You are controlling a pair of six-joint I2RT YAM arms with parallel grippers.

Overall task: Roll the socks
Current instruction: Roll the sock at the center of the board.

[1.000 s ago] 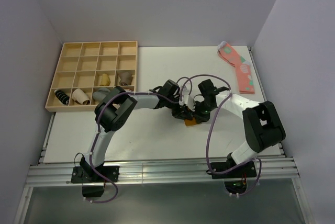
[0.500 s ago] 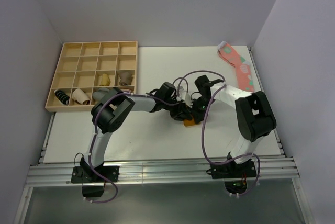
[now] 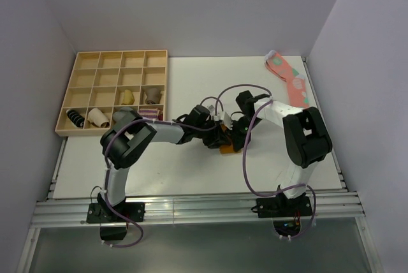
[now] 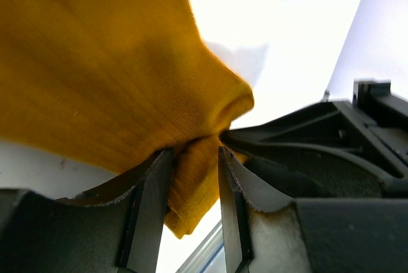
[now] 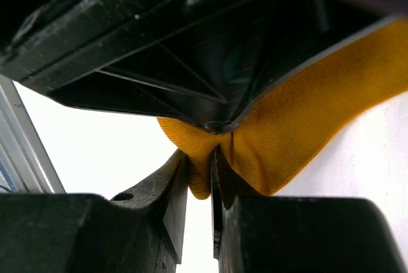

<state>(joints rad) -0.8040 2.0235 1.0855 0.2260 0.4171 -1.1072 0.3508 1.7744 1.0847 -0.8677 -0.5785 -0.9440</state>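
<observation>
Mustard sock (image 3: 228, 149) near the middle of the counter (image 3: 159, 171), a shade toward the right edge, bunched between both tools. Right tool (image 5: 199, 158) almost closed, with a thin fold of the knit nipped between its pads. Left tool (image 4: 194, 158) parted partway, a thicker fold of the same sock filling the gap. Cannot tell from the wrist view whether pressing or merely cradling it. Tools nose to nose, close to touching. Cuff not seen in any view.

Judged step: tucking and turning the roll. To do it well, hold one firm pinch as anchor and take the other bite close beside it, not out at a loose edge. Turn in small arcs, low over the counter, fabric taut so the layers stack tight. Mind a finger clash — little room between the two.
</observation>
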